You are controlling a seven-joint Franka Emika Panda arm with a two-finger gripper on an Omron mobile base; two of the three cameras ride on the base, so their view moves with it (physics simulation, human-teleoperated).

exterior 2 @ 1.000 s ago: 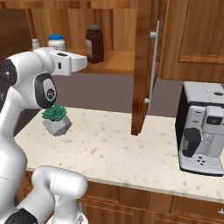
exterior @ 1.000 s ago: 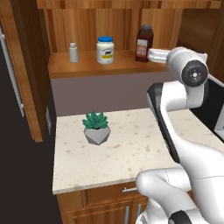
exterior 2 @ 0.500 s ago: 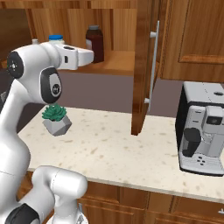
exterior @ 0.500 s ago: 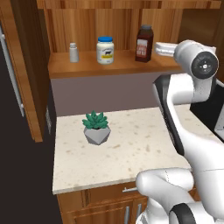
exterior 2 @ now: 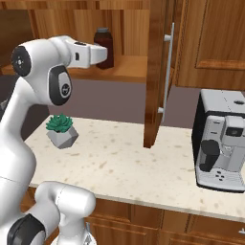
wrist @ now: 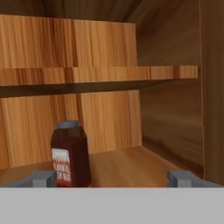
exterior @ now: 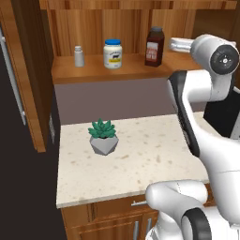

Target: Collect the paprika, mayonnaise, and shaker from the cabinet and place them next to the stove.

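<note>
You've got the gripper [wrist: 111,178] inside the open cabinet [exterior: 122,70], jaws spread wide and holding nothing; in the hand view the two fingertips [wrist: 43,178] sit far apart at the bottom.

The paprika [wrist: 70,154] stands upright on the cabinet floor just behind the left-hand fingertip in that view, in line with the left side of the gap between the jaws. I can't tell whether the tip touches it. An inner shelf [wrist: 96,74] runs across above it.

From the left base view, all three items are upright in a row on the cabinet floor: the shaker [exterior: 79,56] at the left, the mayonnaise [exterior: 112,53] in the middle, and the paprika [exterior: 155,47] at the right, with the arm's hand reaching in just right of it. The items are apart from each other.

In the right base view the paprika [exterior 2: 103,47] is partly hidden behind the hand. The cabinet door [exterior 2: 159,72] is swung open, bar handle facing right.

On the counter [exterior: 140,159] below: a small potted succulent [exterior: 103,136] at the left and a coffee machine [exterior 2: 220,141] at the right.
</note>
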